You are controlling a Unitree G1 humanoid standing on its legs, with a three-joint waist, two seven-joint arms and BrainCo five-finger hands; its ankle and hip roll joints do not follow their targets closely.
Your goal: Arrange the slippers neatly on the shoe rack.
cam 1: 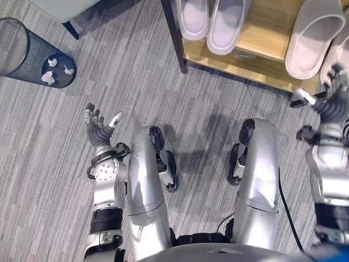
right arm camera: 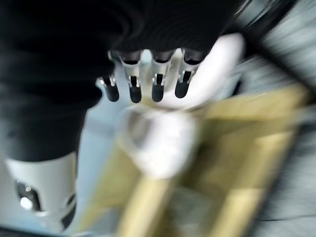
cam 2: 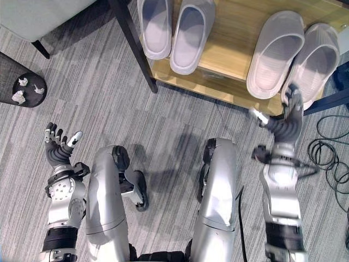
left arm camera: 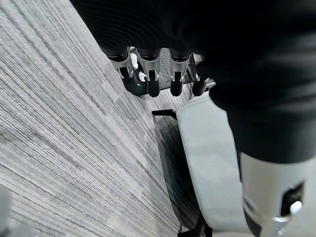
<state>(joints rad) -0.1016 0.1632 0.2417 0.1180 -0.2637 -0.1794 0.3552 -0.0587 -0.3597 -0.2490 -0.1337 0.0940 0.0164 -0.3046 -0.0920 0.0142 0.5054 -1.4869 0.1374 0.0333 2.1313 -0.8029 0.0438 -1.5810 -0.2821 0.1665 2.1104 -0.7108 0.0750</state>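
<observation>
Two pairs of pale slippers lie on the wooden shoe rack (cam 2: 229, 54). The left pair (cam 2: 173, 30) sits side by side next to the rack's dark leg (cam 2: 133, 46). The right pair is a slipper (cam 2: 274, 53) and its mate (cam 2: 317, 59), angled slightly. My right hand (cam 2: 288, 119) is raised at the rack's front edge, fingers straight and open, their tips at the heel of the rightmost slipper; contact cannot be judged. In the right wrist view its fingers (right arm camera: 143, 86) hang above a white slipper (right arm camera: 163, 140). My left hand (cam 1: 98, 130) is open over the carpet, holding nothing.
A black mesh waste bin (cam 1: 24, 52) with crumpled paper stands on the grey carpet at the far left. A grey seat on black legs (cam 1: 65, 8) stands behind it, also in the left wrist view (left arm camera: 207, 163).
</observation>
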